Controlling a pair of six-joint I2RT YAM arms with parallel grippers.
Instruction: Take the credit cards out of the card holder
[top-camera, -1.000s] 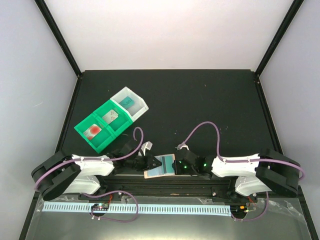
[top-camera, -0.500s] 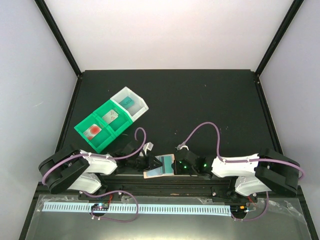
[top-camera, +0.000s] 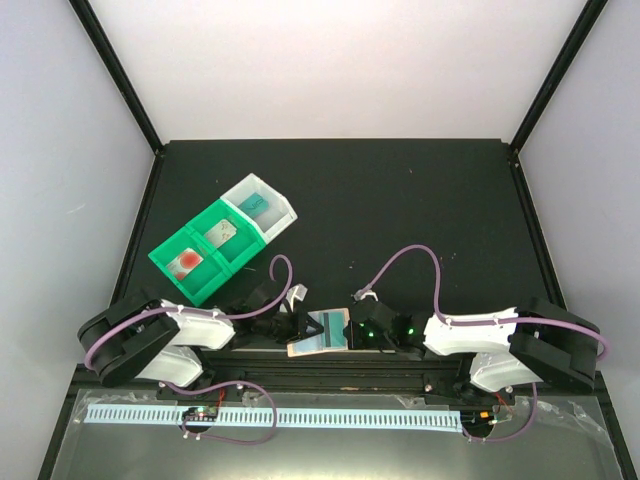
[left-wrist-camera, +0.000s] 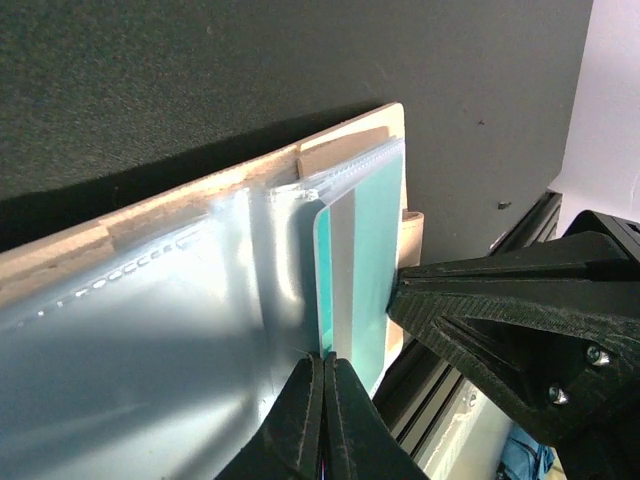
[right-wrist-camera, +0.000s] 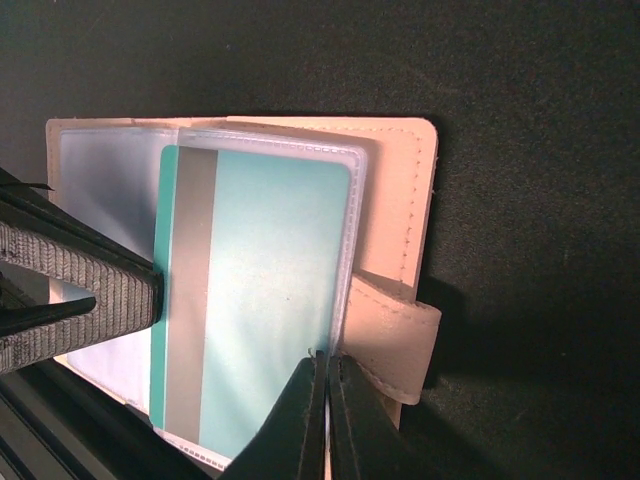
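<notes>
The card holder (top-camera: 303, 348) lies open at the table's near edge between both grippers, peach-tan rim (right-wrist-camera: 400, 210) round clear sleeves. One teal credit card (right-wrist-camera: 260, 290) with a grey stripe sticks partly out of a sleeve. My left gripper (left-wrist-camera: 327, 356) is shut on that card's (left-wrist-camera: 368, 240) protruding edge. My right gripper (right-wrist-camera: 325, 356) is shut on the holder's sleeve edge beside the strap (right-wrist-camera: 395, 335). From above, the left gripper (top-camera: 299, 327) and right gripper (top-camera: 348, 334) face each other across the holder. More credit cards lie in the bins: red-blotched (top-camera: 187, 262), pale (top-camera: 222, 231), teal (top-camera: 256, 202).
A green two-compartment bin (top-camera: 203, 283) and a white bin (top-camera: 283, 210) stand in a diagonal row left of centre, behind the left arm. The black frame rail (top-camera: 320, 372) runs just in front of the holder. Side walls border the black table top (top-camera: 420, 210).
The left arm drew in a little toward the holder, and its jaws closed onto the teal card's edge. The right gripper and the holder stayed where they were.
</notes>
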